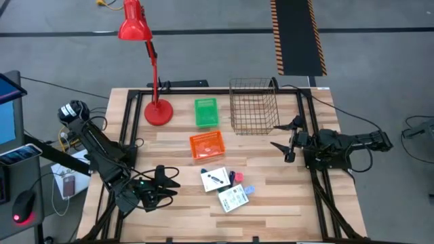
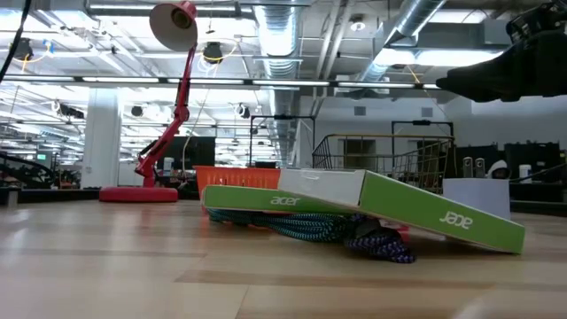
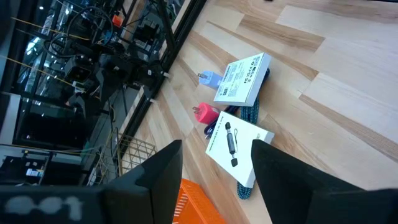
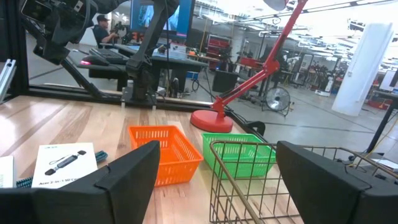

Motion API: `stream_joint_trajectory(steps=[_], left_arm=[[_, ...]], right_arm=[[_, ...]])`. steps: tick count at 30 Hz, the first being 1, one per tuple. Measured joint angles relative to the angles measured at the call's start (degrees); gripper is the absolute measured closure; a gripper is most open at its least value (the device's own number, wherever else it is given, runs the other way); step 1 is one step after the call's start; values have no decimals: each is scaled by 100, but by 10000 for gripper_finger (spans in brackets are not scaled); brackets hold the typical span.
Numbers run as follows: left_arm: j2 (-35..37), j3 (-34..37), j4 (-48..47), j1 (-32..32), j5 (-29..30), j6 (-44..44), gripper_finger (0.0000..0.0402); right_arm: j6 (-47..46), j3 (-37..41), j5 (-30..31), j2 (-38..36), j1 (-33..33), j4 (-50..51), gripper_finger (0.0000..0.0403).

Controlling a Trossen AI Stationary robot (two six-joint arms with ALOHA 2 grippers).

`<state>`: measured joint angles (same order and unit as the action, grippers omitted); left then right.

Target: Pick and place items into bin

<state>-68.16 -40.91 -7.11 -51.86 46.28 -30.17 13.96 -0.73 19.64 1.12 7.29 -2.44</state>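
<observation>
High view: the left claw (image 1: 165, 181) hangs with its fingers spread and nothing between them, just left of the two white packets (image 1: 224, 188) lying on the desk (image 1: 271, 203). The right claw (image 1: 283, 139), wide open and empty, waits beside the wire bin (image 1: 253, 105).

Low view: one packet rests tilted on a braided teal cable (image 2: 306, 227). A claw closing on it could drag that cable along or tip the packet off.

Left wrist view: each packet is flat, white and printed; a red-pink block (image 3: 204, 113) and a light-blue block (image 3: 209, 78) lie alongside.

Right wrist view: an orange basket (image 4: 165, 151) and a green basket (image 4: 241, 153) stand near the wire bin, so a drop might land in the wrong one.
</observation>
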Motion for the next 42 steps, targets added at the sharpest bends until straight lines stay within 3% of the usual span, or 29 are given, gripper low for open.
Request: stream_joint_trajectory(steps=[21, 42], left_arm=[[0, 0, 17, 1, -97, 415, 218], [-46, 0, -123, 277, -295, 12, 218]], right_arm=[[-2, 0, 0, 1, 1, 0, 85], [-2, -2, 0, -1, -1, 0, 85]])
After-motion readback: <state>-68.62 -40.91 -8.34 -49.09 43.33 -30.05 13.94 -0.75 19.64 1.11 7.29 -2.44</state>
